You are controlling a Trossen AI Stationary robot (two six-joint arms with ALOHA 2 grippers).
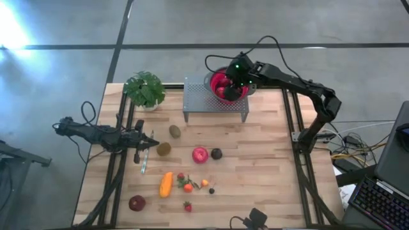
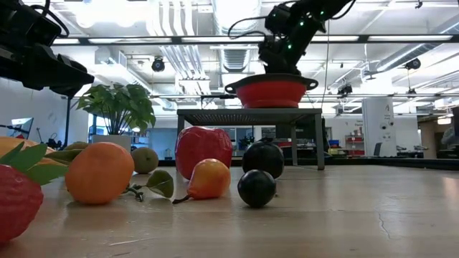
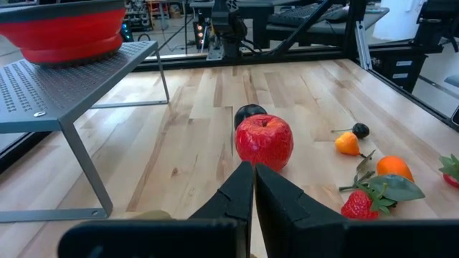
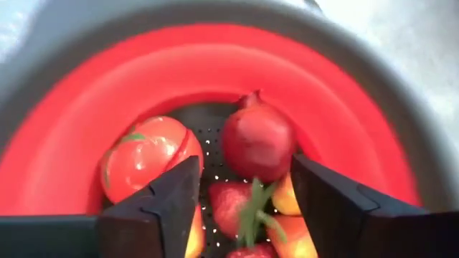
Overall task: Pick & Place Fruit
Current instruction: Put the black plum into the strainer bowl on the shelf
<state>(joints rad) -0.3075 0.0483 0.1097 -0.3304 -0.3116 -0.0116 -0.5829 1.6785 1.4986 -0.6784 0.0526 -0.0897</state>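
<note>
Red bowl [image 1: 217,82] on the metal rack [image 1: 198,102] sits under the right gripper [image 4: 244,190], fingers spread, empty; a dark-red fruit [image 4: 258,143] lies between them (looks just released). Left gripper [image 3: 254,188] waits clenched; the apple [image 3: 264,140] lies straight ahead of it, nearer that arm.

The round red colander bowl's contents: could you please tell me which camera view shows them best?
The right wrist view: it looks straight into the round red colander bowl, showing several fruits. The high view has the arm covering it; the low and left wrist views show only its outer wall.
</note>
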